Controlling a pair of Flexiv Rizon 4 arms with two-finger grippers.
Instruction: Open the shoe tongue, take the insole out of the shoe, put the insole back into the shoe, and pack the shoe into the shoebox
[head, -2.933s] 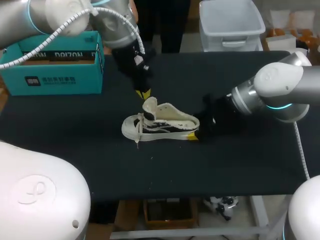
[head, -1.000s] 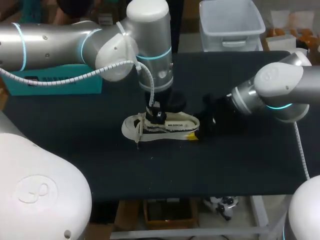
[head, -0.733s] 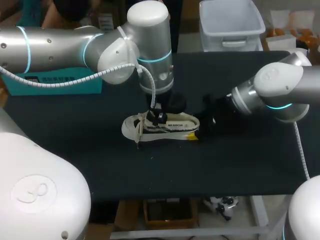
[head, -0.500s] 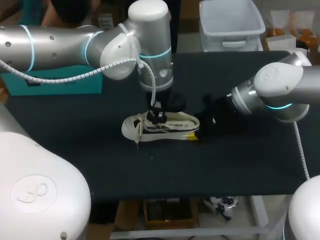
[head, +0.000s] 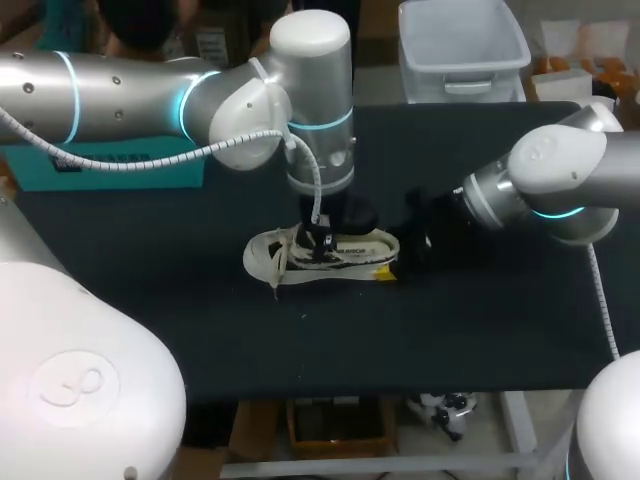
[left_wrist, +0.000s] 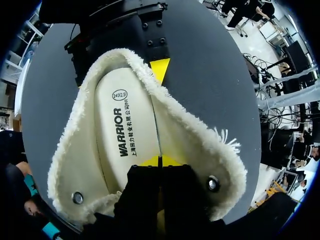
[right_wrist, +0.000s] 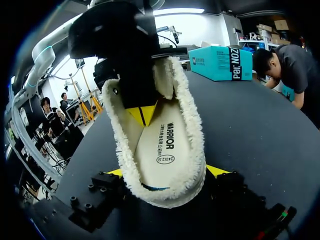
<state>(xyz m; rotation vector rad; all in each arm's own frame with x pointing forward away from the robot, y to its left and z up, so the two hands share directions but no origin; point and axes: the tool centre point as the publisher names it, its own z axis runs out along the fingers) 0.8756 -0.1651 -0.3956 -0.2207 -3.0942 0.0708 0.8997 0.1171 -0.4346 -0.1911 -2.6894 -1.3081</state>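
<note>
A white low shoe (head: 320, 252) with black side stripes and fleece lining lies mid-table, toe toward my left. My left gripper (head: 322, 238) reaches down into its opening. Its yellow tips (left_wrist: 159, 161) are shut together and rest on the printed insole (left_wrist: 127, 132) near the forefoot; whether they pinch the insole's edge is not visible. My right gripper (right_wrist: 165, 172) stands wide around the heel, with a fingertip (right_wrist: 216, 170) against each side of the shoe (right_wrist: 160, 145). One right fingertip (left_wrist: 160, 70) shows at the near side of the heel. The teal shoebox (head: 50, 175) sits far left, partly behind my left arm.
A clear plastic bin (head: 460, 50) stands at the table's far edge, right of centre. The black tabletop (head: 330, 340) is bare in front of the shoe. In the right wrist view the shoebox (right_wrist: 220, 62) lies beyond the shoe's toe.
My left gripper left the raised tongue, went down into the shoe, and over the last second shifted slightly toward the heel. The right arm and the shoe kept still.
</note>
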